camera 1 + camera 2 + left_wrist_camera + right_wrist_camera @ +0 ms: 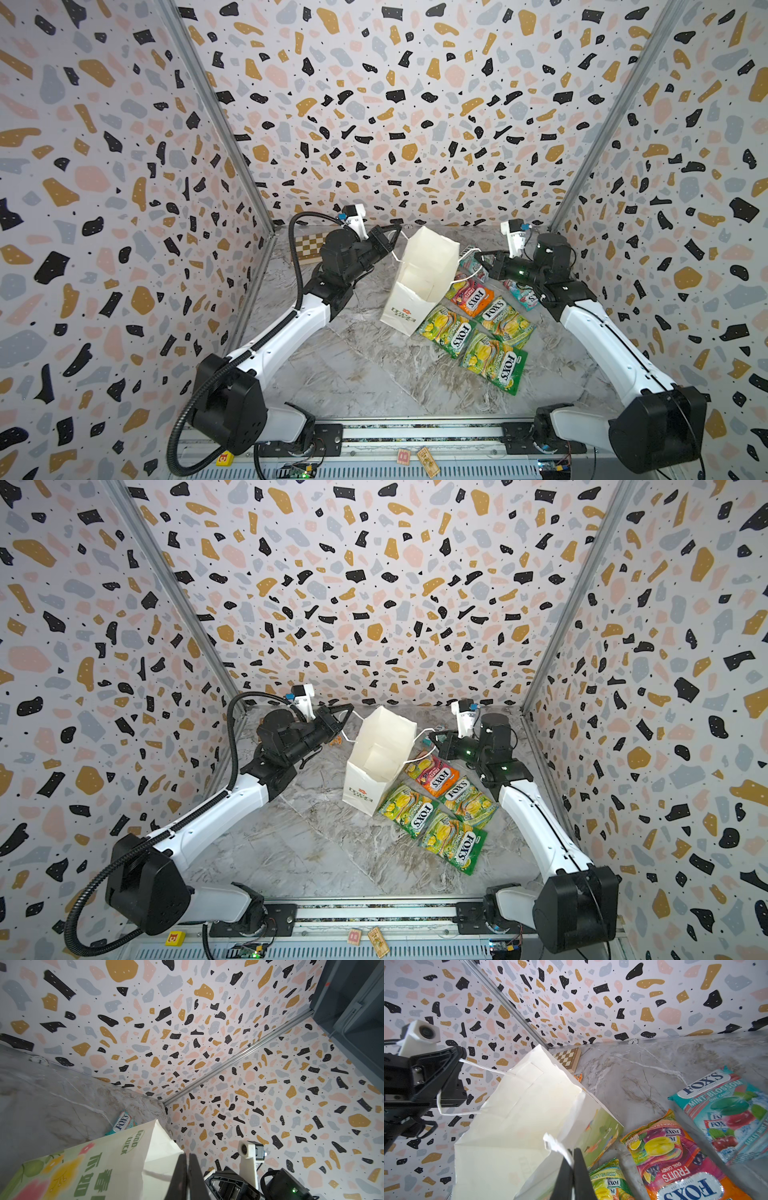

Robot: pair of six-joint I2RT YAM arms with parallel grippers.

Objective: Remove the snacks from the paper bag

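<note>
**Bag held by both handles**

The tall white paper carrier bag (419, 282) is stood upright, mouth up, between the left gripper (396, 232) and right gripper (480, 258), each clamped on one of its thin white cord handles (483, 1067). The flat glossy FOX'S candy packets (471, 300) are laid at its foot, nearer the right arm. Its inside, shown in both top views and the right wrist view, is seen bare.

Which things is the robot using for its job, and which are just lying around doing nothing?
For the job:
- paper bag
- FOX'S snack packets, out on the table beside the bag

Just lying about:
- chessboard
- small orange thing near the chessboard
- mousetrap
- yellow letter block
</note>
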